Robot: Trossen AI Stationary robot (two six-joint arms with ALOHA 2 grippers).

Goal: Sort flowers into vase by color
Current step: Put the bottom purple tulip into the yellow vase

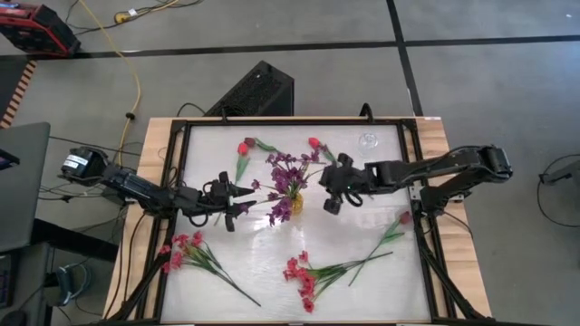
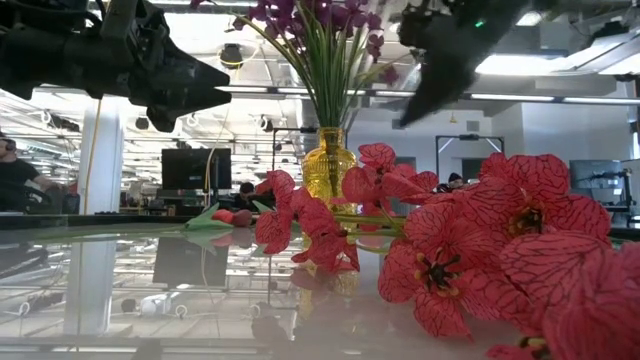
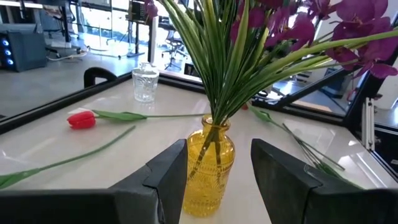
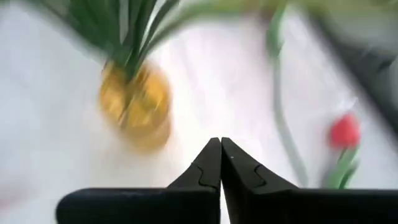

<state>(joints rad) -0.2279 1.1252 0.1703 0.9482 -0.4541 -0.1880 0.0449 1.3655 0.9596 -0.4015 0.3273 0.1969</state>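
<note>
A yellow vase [image 1: 295,205] [image 3: 210,165] stands mid-table on its base, holding purple flowers [image 1: 290,170] [image 3: 298,31] by their green stems. My left gripper [image 1: 246,193] [image 3: 219,149] is open and level, just left of the vase, pointing at it without touching. My right gripper [image 1: 332,192] [image 4: 221,149] hovers right of the vase, tilted down, shut on nothing. Red tulips [image 1: 243,148] [image 1: 314,143] lie at the far side and another [image 1: 405,217] at the right. Red-pink sprigs [image 1: 186,250] [image 1: 304,274] lie flat near the front edge.
A small clear glass vase [image 1: 367,140] [image 3: 145,82] stands at the far right of the white table top. A black frame [image 1: 412,163] rims the table. Bare table lies between the yellow vase and the sprigs at the front.
</note>
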